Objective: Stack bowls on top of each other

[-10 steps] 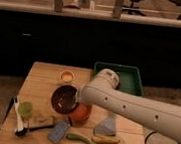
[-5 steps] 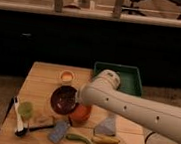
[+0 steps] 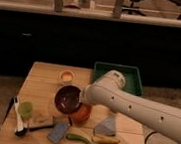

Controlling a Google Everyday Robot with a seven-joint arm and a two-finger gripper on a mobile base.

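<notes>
**Arm and gripper.** The white arm [image 3: 144, 110] enters from the 3 o'clock side of the wooden table [image 3: 43, 75] and reaches toward its centre. The gripper [image 3: 82, 104] is at the arm's tip, at the table centre, against the 3 o'clock rim of the brown bowl. How far the gripper is open cannot be told, because the arm covers it, but it appears to have hold of the bowl's rim.

**Bowls.**
- The dark reddish-brown bowl [image 3: 68, 97] is just to the 9 o'clock side of the table centre, with its inside showing.
- The orange bowl [image 3: 82, 114] is at 4 o'clock of the brown bowl. The brown bowl and the arm partly cover it.
- The brown bowl overlaps the orange bowl's 10 o'clock edge. Whether it rests on that edge or is above it cannot be told.

**Other items.**
- A small pale cup [image 3: 67, 76] with an orange inside is at 12 o'clock of the brown bowl, apart from it.
- A green tray [image 3: 129, 72] is at the table's 1 o'clock corner, behind the arm.
- A green cup [image 3: 25, 109] is at 8 o'clock on the table, and a white-handled utensil [image 3: 16, 116] is just beside it.
- Along the 6 o'clock edge are a blue-grey sponge [image 3: 59, 131], a green pepper [image 3: 80, 138] and a yellow item [image 3: 106, 139].
- A grey cloth [image 3: 107, 124] is at 3 o'clock of the orange bowl.
</notes>
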